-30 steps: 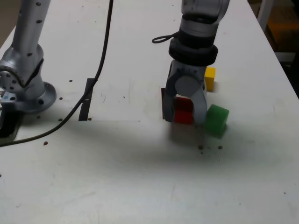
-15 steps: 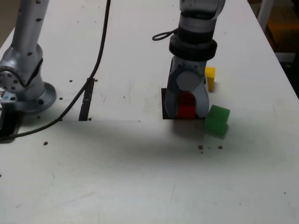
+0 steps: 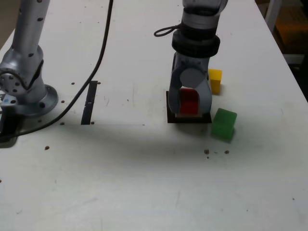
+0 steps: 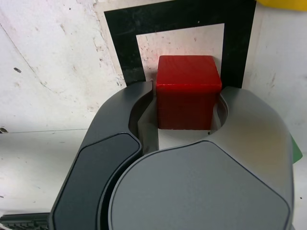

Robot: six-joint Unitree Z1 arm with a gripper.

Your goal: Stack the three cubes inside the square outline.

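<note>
Gripper: my gripper (image 3: 190,109) points down over the square outline (image 3: 170,118), jaws drawn in narrow with the red cube (image 3: 188,101) between them. In the wrist view the gripper (image 4: 187,125) has its fingers (image 4: 240,103) on either side of the red cube (image 4: 188,98); I read that as a grip.
Red cube: it sits over the white interior of the square outline (image 4: 182,13), inside the black border. I cannot tell whether its underside is on the bench.
Yellow cube: the yellow cube (image 3: 215,80) stands just beyond the outline, toward the far edge of the bench (image 3: 144,183), on the exterior view's right of the arm. In the wrist view only a sliver of the yellow cube (image 4: 283,4) shows.
Green cube: the green cube (image 3: 224,123) stands just beside the outline's corner on the exterior view's right, toward the near edge, turned slightly askew.
Other items: a thin black strip (image 3: 89,102) lies well apart on the exterior view's left, with a black cable (image 3: 103,53) running past it.
</note>
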